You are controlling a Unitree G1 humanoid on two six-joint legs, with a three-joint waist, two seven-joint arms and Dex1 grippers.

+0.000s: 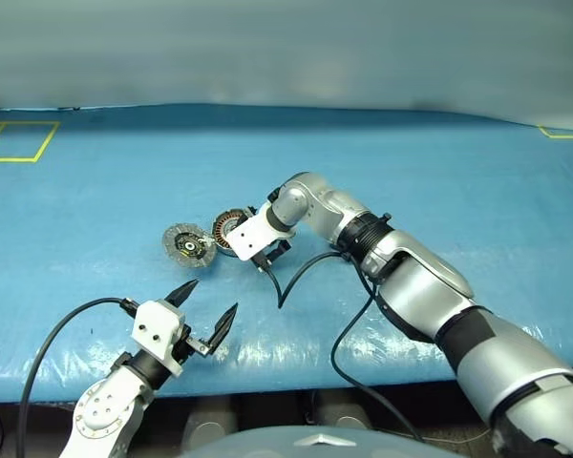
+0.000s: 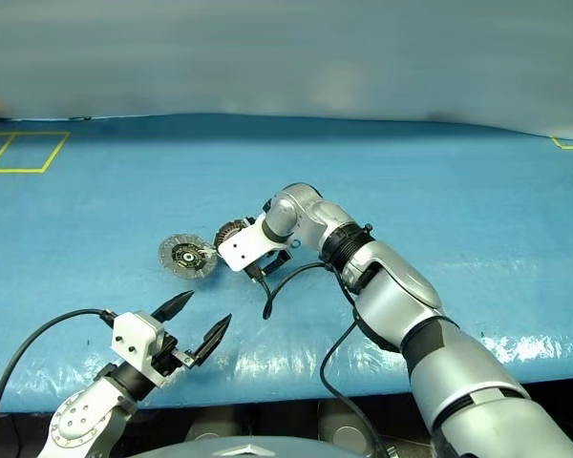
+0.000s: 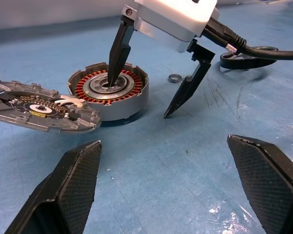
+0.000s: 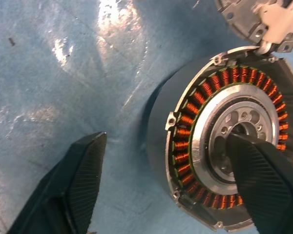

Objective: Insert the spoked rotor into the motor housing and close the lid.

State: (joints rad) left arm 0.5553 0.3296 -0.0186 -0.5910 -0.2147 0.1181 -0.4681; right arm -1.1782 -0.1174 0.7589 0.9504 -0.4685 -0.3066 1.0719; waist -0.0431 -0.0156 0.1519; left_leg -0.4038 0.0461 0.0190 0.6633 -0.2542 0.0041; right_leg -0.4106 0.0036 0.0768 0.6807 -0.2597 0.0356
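Observation:
The motor housing [image 3: 110, 95], a short grey drum with copper windings around a silver hub, lies open side up on the blue table. My right gripper [image 3: 138, 99] is open and points steeply down over it. One finger [image 3: 118, 53] dips into the hub's centre hole and the other [image 3: 188, 92] stands outside the drum wall, apart from it. The lid [image 1: 188, 245], ribbed face with dark middle up, lies right against the housing's left side. Nearer the front edge, my left gripper [image 1: 213, 296] is open and holds nothing. A dark ring [image 3: 249, 61] lies behind the right gripper's cable; I cannot tell whether it is the spoked rotor.
A tiny grey metal ring [image 3: 175, 78] lies on the blue table cover [image 1: 439, 181] just beyond the housing. Black cables [image 1: 306, 272] trail from the right wrist across the cover toward its front edge. A yellow tape rectangle [image 1: 19, 140] marks the far left corner.

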